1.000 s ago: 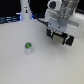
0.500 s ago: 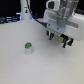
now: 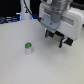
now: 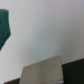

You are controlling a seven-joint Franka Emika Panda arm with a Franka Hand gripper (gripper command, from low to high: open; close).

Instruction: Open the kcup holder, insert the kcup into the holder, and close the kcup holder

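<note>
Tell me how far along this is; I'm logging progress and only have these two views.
Nothing looks done yet. The kcup stands alone on the white table, ungrasped. The claw hangs above the table to the exterior view's right of it, apart from it; it is open. The kcup holder cannot be made out in either view. Opening, inserting and closing all remain.

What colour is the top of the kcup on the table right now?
Green, above a pale whitish-grey body. The kcup shows best in the exterior view, standing on the white table.
</note>
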